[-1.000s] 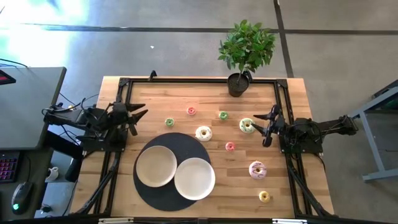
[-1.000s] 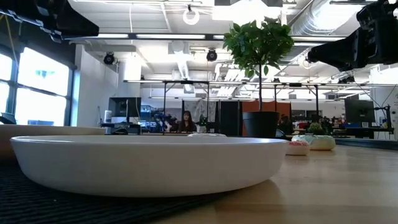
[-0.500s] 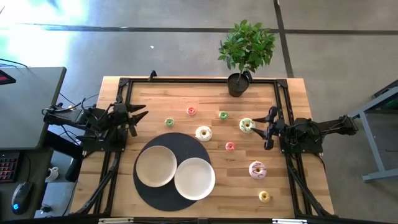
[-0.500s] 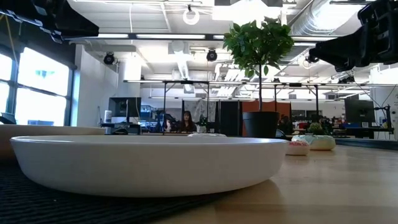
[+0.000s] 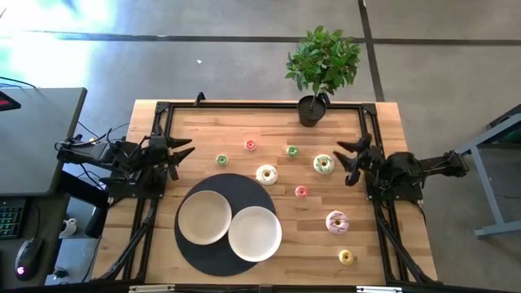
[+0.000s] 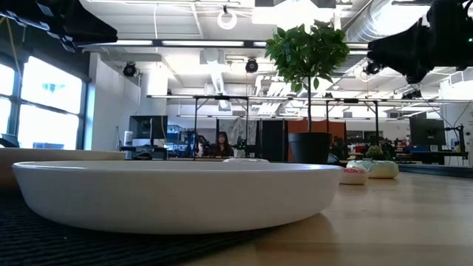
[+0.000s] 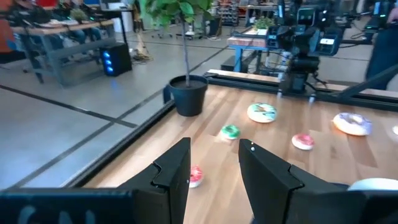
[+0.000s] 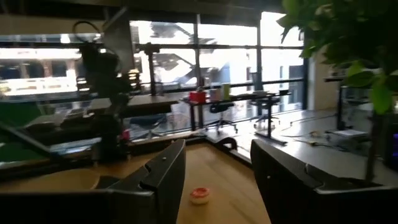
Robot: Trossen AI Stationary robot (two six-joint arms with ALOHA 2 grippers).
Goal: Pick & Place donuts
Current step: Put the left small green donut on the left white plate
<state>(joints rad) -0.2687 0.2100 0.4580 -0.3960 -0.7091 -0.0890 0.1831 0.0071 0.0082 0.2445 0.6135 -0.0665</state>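
Nothing placed yet — eight donuts [image 5: 266,174] lie scattered on the counter [image 5: 383,114], both plates [image 5: 205,217] bare; left gripper [image 5: 181,147] and right gripper [image 5: 348,152] hover at opposite edges, jaws open, empty.

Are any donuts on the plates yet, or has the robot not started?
None yet: both white plates are empty. All eight donuts, like the cream one, lie on the table. The right gripper is open near the green-white donut; the left gripper waits open, empty.
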